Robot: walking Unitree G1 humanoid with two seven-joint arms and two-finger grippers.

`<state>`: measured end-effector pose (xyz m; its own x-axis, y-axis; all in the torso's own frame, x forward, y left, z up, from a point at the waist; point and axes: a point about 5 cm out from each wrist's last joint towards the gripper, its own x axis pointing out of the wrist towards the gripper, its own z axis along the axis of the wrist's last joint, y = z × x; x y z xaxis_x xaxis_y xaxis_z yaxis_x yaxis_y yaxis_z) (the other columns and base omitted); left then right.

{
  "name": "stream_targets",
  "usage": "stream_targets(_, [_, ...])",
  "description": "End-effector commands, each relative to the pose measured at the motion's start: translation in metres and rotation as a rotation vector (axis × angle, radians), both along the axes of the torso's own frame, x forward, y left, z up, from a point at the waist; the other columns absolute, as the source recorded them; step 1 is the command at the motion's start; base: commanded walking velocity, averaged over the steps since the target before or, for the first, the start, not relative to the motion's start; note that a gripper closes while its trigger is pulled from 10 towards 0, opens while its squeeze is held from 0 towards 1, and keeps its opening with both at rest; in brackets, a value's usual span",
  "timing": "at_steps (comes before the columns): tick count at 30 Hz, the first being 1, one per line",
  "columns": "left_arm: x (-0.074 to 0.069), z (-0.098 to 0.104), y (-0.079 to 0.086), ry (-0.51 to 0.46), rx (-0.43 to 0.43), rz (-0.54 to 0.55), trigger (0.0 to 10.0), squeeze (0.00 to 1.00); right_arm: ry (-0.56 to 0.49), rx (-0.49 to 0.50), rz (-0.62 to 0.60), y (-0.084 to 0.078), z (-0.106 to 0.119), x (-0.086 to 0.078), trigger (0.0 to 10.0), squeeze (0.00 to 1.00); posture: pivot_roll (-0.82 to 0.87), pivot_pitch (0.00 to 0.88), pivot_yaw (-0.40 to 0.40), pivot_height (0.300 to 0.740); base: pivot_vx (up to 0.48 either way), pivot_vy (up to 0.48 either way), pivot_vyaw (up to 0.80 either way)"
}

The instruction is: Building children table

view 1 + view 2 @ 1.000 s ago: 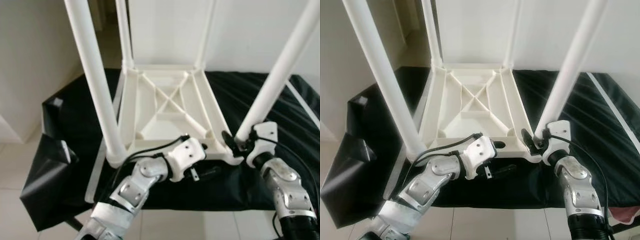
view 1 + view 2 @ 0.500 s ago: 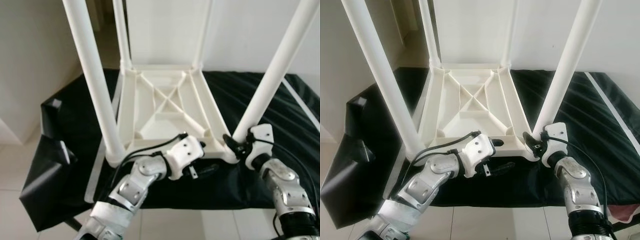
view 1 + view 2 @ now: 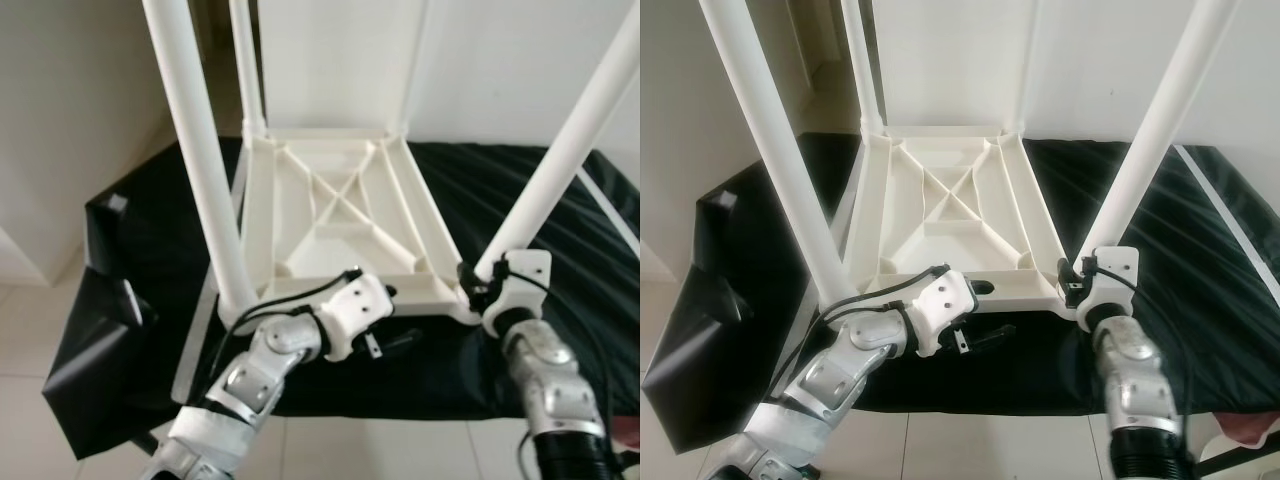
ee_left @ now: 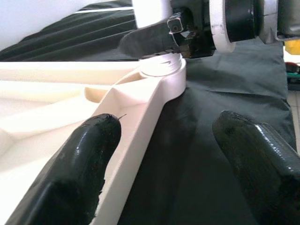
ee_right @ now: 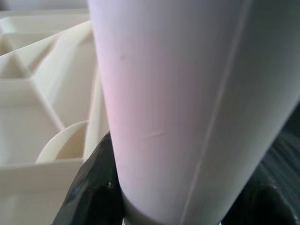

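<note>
Black fingers of my right gripper (image 3: pixel 1072 283) clamp the near-right leg (image 3: pixel 1155 140) at its socket; its long axis rises up-right. My left gripper (image 3: pixel 392 342), fingers spread, straddles the upturned tabletop (image 3: pixel 335 215)'s near edge.

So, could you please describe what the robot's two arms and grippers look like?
Both arms are jointed silver-grey metal segments ending in white plastic wrist housings. A thin black cable loops along the left arm into its wrist; another runs along the right arm. The left gripper has two long, rounded, glossy black fingers. The right gripper has black fingers as well.
</note>
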<state>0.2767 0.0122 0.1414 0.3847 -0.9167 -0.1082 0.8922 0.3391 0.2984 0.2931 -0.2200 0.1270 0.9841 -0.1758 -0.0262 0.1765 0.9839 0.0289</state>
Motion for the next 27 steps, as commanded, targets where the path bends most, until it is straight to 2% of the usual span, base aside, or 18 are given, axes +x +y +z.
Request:
stream_targets(1, [-0.002, 0.0, 0.002, -0.007, 0.002, -0.002, 10.0, 0.0, 0.066, 0.019, -0.138, -0.012, -0.015, -0.01, 10.0, 0.0, 0.03, 0.0, -0.031, 0.74, 0.0, 0.0, 0.0])
stream_targets(5, [-0.001, 0.0, 0.003, -0.007, 0.006, -0.002, 10.0, 0.0, 0.05, 0.025, -0.216, -0.012, -0.015, -0.013, 10.0, 0.0, 0.02, 0.0, -0.027, 0.74, 0.0, 0.0, 0.0])
stream_targets(6, [0.002, -0.002, 0.005, -0.005, 0.017, 0.007, 10.0, 0.0, 0.028, 0.055, -0.442, -0.016, -0.017, -0.022, 10.0, 0.0, 0.02, 0.0, -0.026, 0.74, 0.0, 0.0, 0.0])
stream_targets(7, [0.002, -0.002, 0.005, -0.005, 0.017, 0.007, 10.0, 0.0, 0.028, 0.055, -0.442, -0.016, -0.017, -0.022, 10.0, 0.0, 0.02, 0.0, -0.026, 0.74, 0.0, 0.0, 0.0])
stream_targets(9, [0.004, -0.002, 0.005, -0.004, 0.019, 0.013, 10.0, 0.0, 0.032, 0.086, -0.558, -0.014, -0.02, -0.027, 10.0, 0.0, 0.02, 0.0, -0.023, 0.74, 0.0, 0.0, 0.0])
stream_targets(13, [0.002, -0.001, 0.003, -0.007, 0.02, -0.007, 10.0, 0.0, 0.016, 0.093, -0.503, -0.004, -0.016, -0.021, 10.0, 0.0, 0.01, 0.0, -0.022, 0.74, 0.0, 0.0, 0.0])
stream_targets(18, [0.0, -0.002, 0.002, -0.011, 0.024, -0.017, 10.0, 0.0, 0.013, 0.064, -0.525, -0.01, -0.013, -0.022, 10.0, 0.0, 0.02, 0.0, -0.027, 0.74, 0.0, 0.0, 0.0])
stream_targets(19, [0.0, -0.002, 0.002, -0.009, 0.022, -0.014, 10.0, 0.0, 0.011, 0.063, -0.531, -0.012, -0.012, -0.023, 10.0, 0.19, 0.02, 0.0, -0.032, 0.74, 0.0, 0.0, 0.0])
stream_targets(20, [0.0, -0.002, 0.002, -0.008, 0.021, -0.012, 10.0, 0.0, 0.006, 0.064, -0.53, -0.014, -0.012, -0.023, 10.0, 0.63, 0.02, 0.0, -0.032, 0.74, 0.0, 0.0, 0.0])
stream_targets(21, [-0.001, -0.002, 0.002, -0.007, 0.02, -0.011, 10.0, 0.0, 0.0, 0.068, -0.516, -0.014, -0.011, -0.023, 10.0, 1.0, 0.02, 0.0, -0.032, 0.74, 0.0, 0.0, 0.0])
stream_targets(27, [-0.004, -0.006, 0.004, 0.006, 0.022, -0.003, 10.0, 0.0, -0.039, 0.025, -0.492, -0.011, -0.006, -0.028, 10.0, 1.0, 0.03, 0.0, -0.04, 0.74, 0.0, 0.0, 0.0])
